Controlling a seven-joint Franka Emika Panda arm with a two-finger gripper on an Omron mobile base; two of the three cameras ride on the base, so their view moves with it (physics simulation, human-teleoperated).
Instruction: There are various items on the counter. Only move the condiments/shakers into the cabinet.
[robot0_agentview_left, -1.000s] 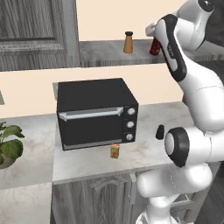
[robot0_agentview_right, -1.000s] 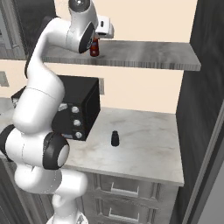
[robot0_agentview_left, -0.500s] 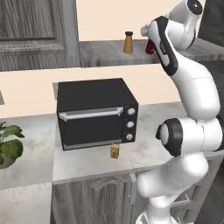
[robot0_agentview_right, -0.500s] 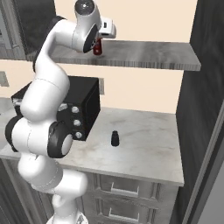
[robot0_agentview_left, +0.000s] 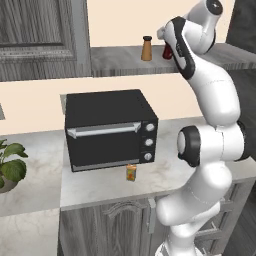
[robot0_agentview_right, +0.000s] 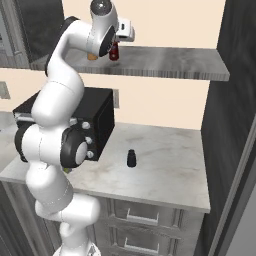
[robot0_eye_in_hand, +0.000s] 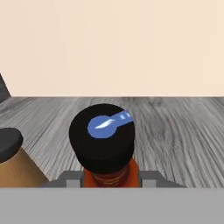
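Observation:
My gripper (robot0_eye_in_hand: 110, 180) is shut on the slim red sauce bottle (robot0_eye_in_hand: 109, 174), whose black cap (robot0_eye_in_hand: 103, 138) fills the middle of the hand view. The bottle (robot0_agentview_left: 166, 51) (robot0_agentview_right: 114, 52) is upright at the cabinet's grey shelf board (robot0_agentview_left: 115, 60) (robot0_agentview_right: 170, 62); I cannot tell if it touches the board. The tan shaker (robot0_agentview_left: 146, 48) (robot0_eye_in_hand: 15, 165) with its black cap stands on the shelf just to its left. Down on the counter (robot0_agentview_right: 165, 165), the short black shaker (robot0_agentview_right: 131, 158) stands right of the oven. The tiny orange-yellow carton (robot0_agentview_left: 131, 172) sits in front of the oven.
A black toaster oven (robot0_agentview_left: 107, 127) takes up the middle of the counter under the shelf. A potted plant (robot0_agentview_left: 11, 167) is at the far left. A panelled cabinet door (robot0_agentview_left: 42, 30) hangs left of the shelf, and a tall dark unit (robot0_agentview_right: 232, 125) borders the right.
The hand has carried the red bottle a little deeper over the shelf toward the back wall, and the arm's elbow has swung. The grip stays shut.

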